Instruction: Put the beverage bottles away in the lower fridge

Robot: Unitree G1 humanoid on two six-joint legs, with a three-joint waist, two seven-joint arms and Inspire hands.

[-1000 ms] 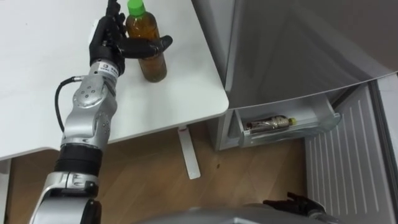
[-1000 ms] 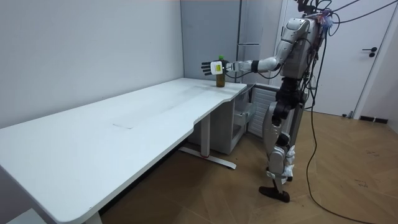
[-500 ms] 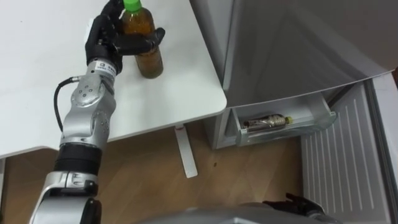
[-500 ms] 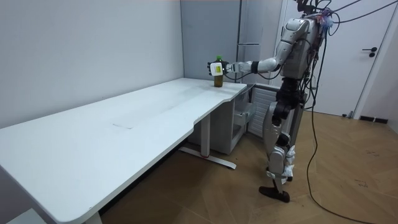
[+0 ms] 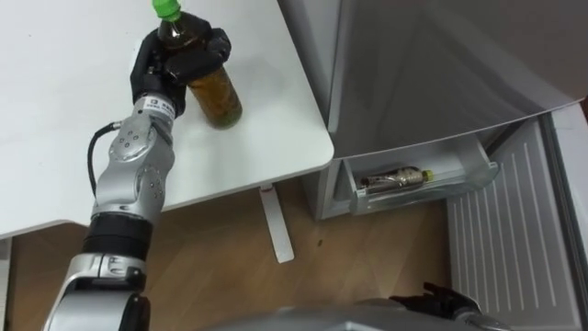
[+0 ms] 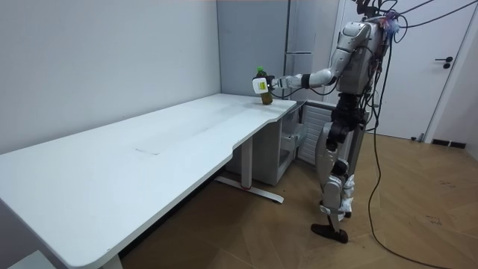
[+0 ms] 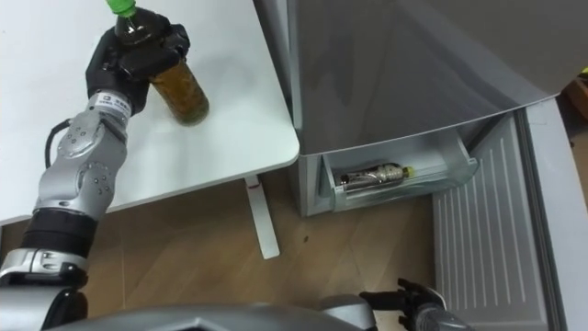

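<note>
As bottle leans, L hand grips it.

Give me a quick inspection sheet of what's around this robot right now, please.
Surface: white table, holding one bottle near its corner.
Job's things: tea bottle with a green cap, tilted; second bottle lying in the open fridge drawer.
Clutter: nothing seen.
Hands: left hand curled round the tea bottle; right hand low by the robot's body, idle.
Cables: nothing seen beyond the robot's own.
Surroundings: grey fridge to the right of the table; wooden floor; white door in the room view.
</note>
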